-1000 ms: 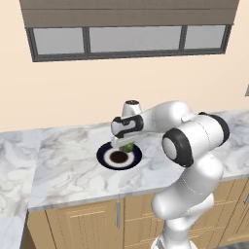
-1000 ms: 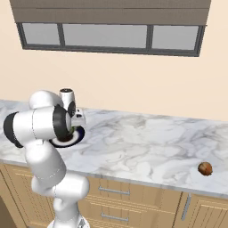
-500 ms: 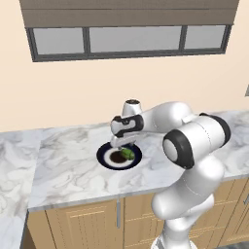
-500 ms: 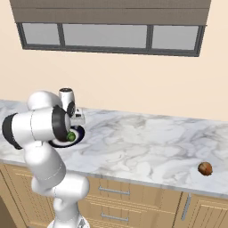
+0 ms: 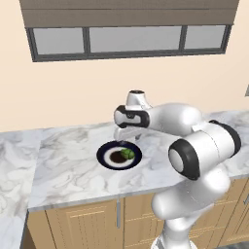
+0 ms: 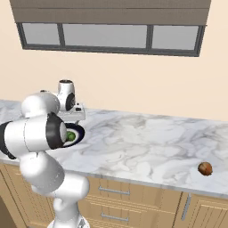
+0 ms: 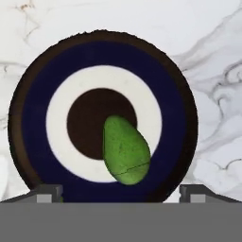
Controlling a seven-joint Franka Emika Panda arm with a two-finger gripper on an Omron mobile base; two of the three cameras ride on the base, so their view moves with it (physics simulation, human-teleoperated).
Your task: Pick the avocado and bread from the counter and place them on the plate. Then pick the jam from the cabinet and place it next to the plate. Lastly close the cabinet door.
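Avocado (image 7: pixel 125 150) released onto plate (image 7: pixel 33 99); gripper (image 7: pixel 121 191) jaws spread wide since a second ago.
It lay off-centre across the plate's dark middle and white ring, gripper hovering above, on the counter (image 5: pixel 68 165).

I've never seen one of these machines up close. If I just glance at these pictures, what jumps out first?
Probably the big white arm, bent over the marble counter with its gripper hanging open just above a round navy plate. A bright green avocado lies on that plate, partly over its dark centre, touched by nothing. Far off along the counter, near its front edge, sits a small brown lump all by itself.
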